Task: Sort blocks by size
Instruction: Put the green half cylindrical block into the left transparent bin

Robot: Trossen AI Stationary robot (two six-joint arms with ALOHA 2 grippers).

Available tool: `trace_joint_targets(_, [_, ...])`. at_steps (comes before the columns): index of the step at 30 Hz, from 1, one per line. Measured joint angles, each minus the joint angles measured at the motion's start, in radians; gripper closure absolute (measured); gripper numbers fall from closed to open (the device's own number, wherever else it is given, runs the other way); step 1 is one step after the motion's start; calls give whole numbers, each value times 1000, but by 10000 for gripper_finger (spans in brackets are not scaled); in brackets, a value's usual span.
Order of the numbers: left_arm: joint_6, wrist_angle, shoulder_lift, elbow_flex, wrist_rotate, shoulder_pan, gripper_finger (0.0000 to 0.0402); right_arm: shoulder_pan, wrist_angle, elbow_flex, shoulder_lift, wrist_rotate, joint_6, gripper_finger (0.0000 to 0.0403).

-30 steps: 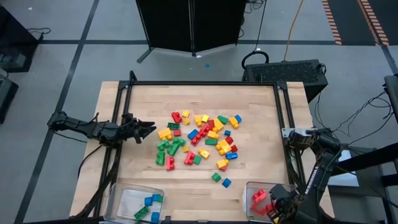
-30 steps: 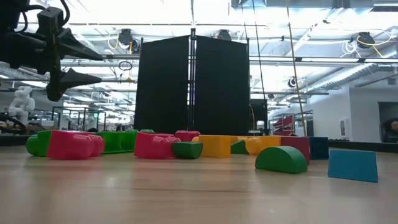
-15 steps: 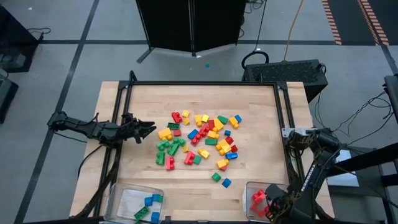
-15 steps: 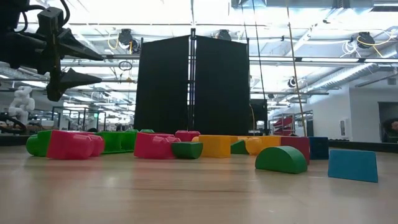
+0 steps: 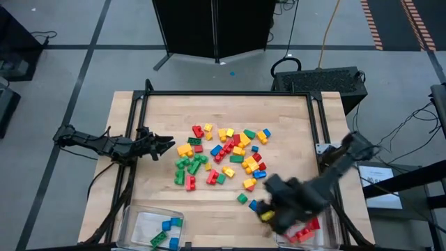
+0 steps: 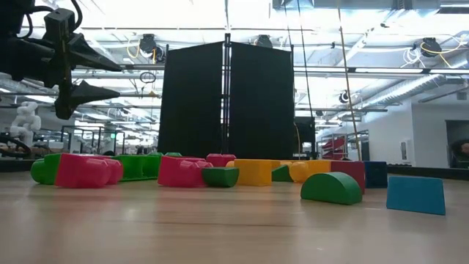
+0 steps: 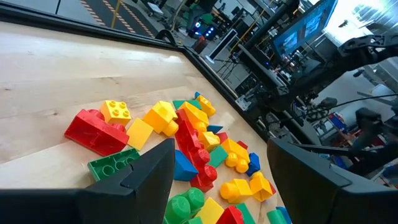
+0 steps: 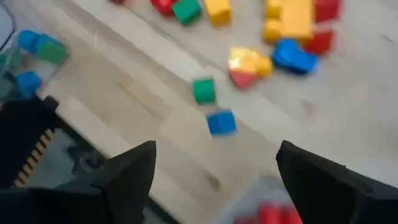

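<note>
— Blue is your nearest target; the small blue plastic cube (image 8: pixel 221 122) lies just ahead of the right gripper (image 8: pixel 214 171), between its two dark fingers as the right wrist camera looks past them, with the small green plastic cube (image 8: pixel 203 89) just beyond it on the same line; do you see both?

— Yes; how are your jaws standing?

— Your right jaws are spread wide with nothing between them; the gripper hangs over the near right part of the bare wooden table (image 5: pixel 160 111), beside the clear plastic bin with red bricks (image 5: pixel 304 230).

— And the left gripper (image 7: pixel 214 168)?

— It waits at the left side of the table, fingers parted and empty, facing the main heap of red, yellow, green and blue studded bricks (image 5: pixel 223 155); that heap sits at the table's middle, and the two loose cubes lie apart from it toward the near edge.

— Which arm should take the blue cube?

— Yours on the right, I judge; the cube is just beside it in the overhead view, while the left gripper is well apart with the whole heap in between; the other clear bin with blue and green bricks (image 5: pixel 167 230) stands at the near left corner.

— Any long axis to mind?

— None that I can tell; the cube looks square, so you need only straddle two opposite faces.
</note>
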State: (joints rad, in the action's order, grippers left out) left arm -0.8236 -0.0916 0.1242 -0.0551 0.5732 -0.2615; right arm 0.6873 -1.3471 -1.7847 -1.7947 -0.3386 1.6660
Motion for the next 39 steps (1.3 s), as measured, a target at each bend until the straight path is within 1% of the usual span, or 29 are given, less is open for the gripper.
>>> trace_joint_targets(2, [-1, 0, 0, 0, 0, 0, 146, -63, 75, 0, -52, 44, -84, 80])
trace_joint_targets(5, [-1, 0, 0, 0, 0, 0, 146, -126, 184, 1, -140, 127, -206, 80])
trace_joint_targets(10, [-2, 0, 0, 0, 0, 0, 146, -181, 212, 1, -264, 216, -317, 80])
trace_joint_targets(18, [-1, 0, 0, 0, 0, 0, 146, -219, 220, 1, -369, 236, -453, 80])
trace_joint_targets(26, [0, 0, 0, 0, 0, 0, 146, -262, 232, 1, -433, 235, -573, 81])
trace_joint_targets(32, [0, 0, 0, 0, 0, 0, 146, -277, 234, 1, -460, 242, -612, 81])
trace_joint_targets(34, [1, 0, 0, 0, 0, 0, 146, -277, 243, 3, -465, 259, -611, 82])
trace_joint_targets(39, [1, 0, 0, 0, -1, 0, 146, -277, 288, 31, -468, 291, -600, 101])
